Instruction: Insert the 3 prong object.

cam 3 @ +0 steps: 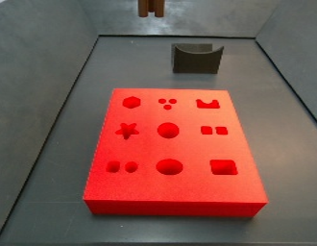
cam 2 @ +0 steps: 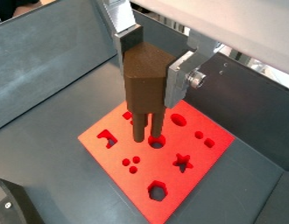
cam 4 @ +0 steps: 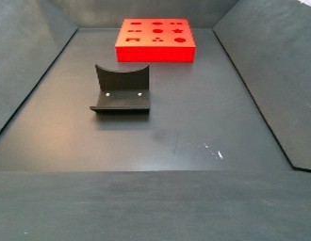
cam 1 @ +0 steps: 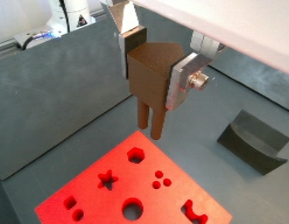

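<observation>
My gripper (cam 1: pixel 153 77) is shut on the 3 prong object (cam 1: pixel 150 72), a dark brown peg with narrow prongs (cam 1: pixel 151 118) pointing down. Both wrist views show it held upright between the silver fingers (cam 2: pixel 182 77), well above the floor. The red board (cam 1: pixel 133 188) lies below, with several shaped holes. Its cluster of three small round holes (cam 2: pixel 133 164) shows in both wrist views and is apart from the prongs (cam 2: pixel 147 127). In a side view only the prong tips (cam 3: pixel 150 8) show, at the top edge, beyond the board (cam 3: pixel 174 144). The gripper is out of view in both side views.
The dark fixture (cam 3: pixel 195 58) with a curved notch stands on the grey floor beyond the board, and it also shows in a wrist view (cam 1: pixel 255 138) and in another side view (cam 4: pixel 121 89). Sloped grey walls (cam 3: pixel 59 86) enclose the bin.
</observation>
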Tool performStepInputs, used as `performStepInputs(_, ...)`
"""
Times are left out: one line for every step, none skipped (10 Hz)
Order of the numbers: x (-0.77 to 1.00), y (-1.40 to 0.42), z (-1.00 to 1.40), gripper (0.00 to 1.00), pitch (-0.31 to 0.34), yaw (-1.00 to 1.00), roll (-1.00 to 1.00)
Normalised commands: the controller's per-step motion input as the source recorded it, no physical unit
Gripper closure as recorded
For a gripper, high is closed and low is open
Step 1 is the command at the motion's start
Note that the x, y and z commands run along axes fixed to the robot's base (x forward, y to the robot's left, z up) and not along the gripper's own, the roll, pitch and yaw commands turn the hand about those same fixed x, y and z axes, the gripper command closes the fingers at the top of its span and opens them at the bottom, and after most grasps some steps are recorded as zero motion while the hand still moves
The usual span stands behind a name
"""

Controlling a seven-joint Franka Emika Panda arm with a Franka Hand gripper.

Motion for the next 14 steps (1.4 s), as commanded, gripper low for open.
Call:
performStepInputs(0.07,0.09,-0.01,1.0,0.0,-0.13,-0.1)
performStepInputs(0.09,0.03,0.0,1.0,0.004,-0.09,-0.07)
performStepInputs(0.22,0.0,-0.17,1.0,0.006,-0.16,-0.08)
performStepInputs(0.38,0.26,-0.5,1.0,-0.006,-0.42,-0.18)
performStepInputs(0.5,0.3,-0.7,1.0,-0.061,-0.57,-0.14)
performStepInputs(0.56,0.17,-0.72,1.0,-0.021,-0.65,-0.06)
performStepInputs(0.47,0.09,-0.81,1.0,0.0,-0.77,0.0)
performStepInputs(0.22,0.07,-0.68,1.0,0.0,-0.95,0.0)
performStepInputs(0.13,0.08,-0.41,1.0,0.0,-0.96,-0.01)
performStepInputs(0.0,0.04,-0.18,1.0,0.071,-0.97,0.0)
performStepInputs(0.0,0.0,-0.02,1.0,0.101,-1.0,0.0)
performStepInputs(0.0,0.0,0.0,1.0,0.094,-1.0,0.0)
performStepInputs(0.0,0.0,0.0,1.0,0.077,-1.0,0.0)
performStepInputs(0.0,0.0,0.0,1.0,0.073,-1.0,-0.01)
